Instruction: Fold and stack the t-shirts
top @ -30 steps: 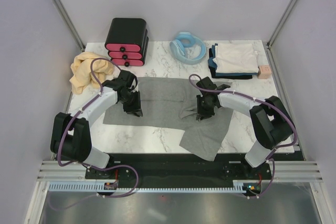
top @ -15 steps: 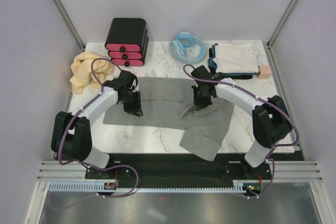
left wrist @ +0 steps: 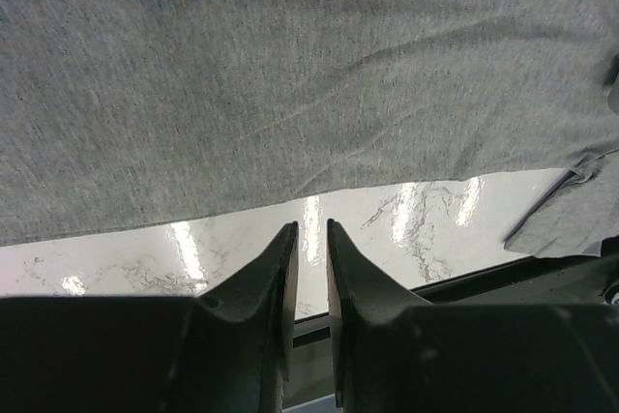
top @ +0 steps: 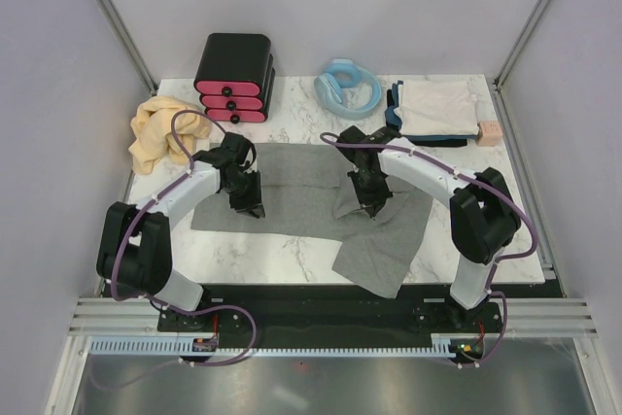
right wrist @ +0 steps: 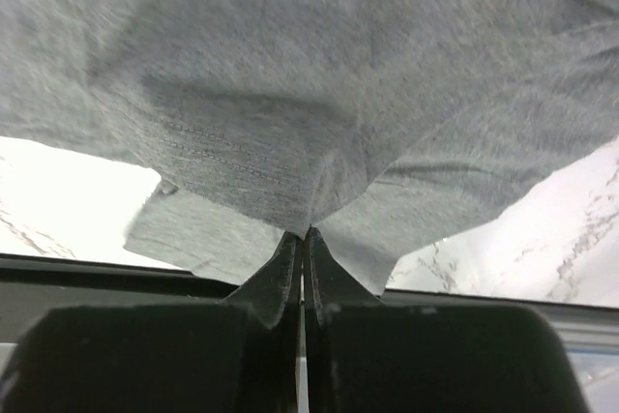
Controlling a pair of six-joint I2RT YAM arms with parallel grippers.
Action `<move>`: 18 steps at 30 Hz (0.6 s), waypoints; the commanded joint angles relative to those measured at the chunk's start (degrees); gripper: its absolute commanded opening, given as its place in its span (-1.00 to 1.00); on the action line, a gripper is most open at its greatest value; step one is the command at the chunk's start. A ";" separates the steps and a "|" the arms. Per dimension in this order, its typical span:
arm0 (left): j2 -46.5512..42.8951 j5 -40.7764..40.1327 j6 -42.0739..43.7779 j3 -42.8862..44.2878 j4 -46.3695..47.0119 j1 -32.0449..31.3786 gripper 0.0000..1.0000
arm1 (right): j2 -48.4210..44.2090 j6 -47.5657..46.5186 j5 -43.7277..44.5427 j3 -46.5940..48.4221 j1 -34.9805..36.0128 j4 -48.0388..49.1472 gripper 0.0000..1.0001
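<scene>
1. The big grey t-shirt (top: 301,177) lies spread out in the middle of the marble table (top: 292,250). One part hangs down toward the near edge on the right side.
2. The right gripper (top: 372,209) is pinched tight on a bunched-up bit of the grey cloth. The wrist view shows the cloth pulled into a point right at its tips.
3. The left gripper (top: 251,207) is down by the shirt's near edge. Its two fingers (left wrist: 285,268) have a small gap between them, and I see nothing in the gap.
4. I think the step is folding the grey shirt, and it has only just begun.
5. Next, the right arm should carry its bit of cloth across and lay it flat. The left gripper needs to grab the edge or hold it down, so the shirt does not slide.
6. Shirts I can count: one grey, one tan-yellow shirt (top: 160,133) in a heap at the back left, and one whitish shirt (top: 437,107) on a folded pile at the back right.
7. Under it are dark shirts (top: 428,138); I cannot tell how many.
8. There is also one blue coiled hose (top: 348,86) and one black box (top: 236,51) with three pink drawers.
</scene>
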 commanded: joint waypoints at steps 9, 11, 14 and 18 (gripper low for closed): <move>0.91 0.27 1.41 0.34 2.00 0.44 -0.51 | 4.42 -1.66 -1.13 -1.49 5.04 -5.62 -0.85; 0.82 0.19 1.41 0.25 2.00 0.53 -0.51 | 5.83 -1.66 -2.35 -1.92 6.18 -5.71 -0.62; 0.65 0.01 1.41 -0.02 2.09 0.62 -0.51 | 6.71 -1.48 -3.06 -2.54 6.89 -5.88 -0.47; 0.56 0.01 1.41 -0.10 2.09 0.79 -0.51 | 5.49 -1.57 -2.98 -0.70 7.15 -8.25 -0.46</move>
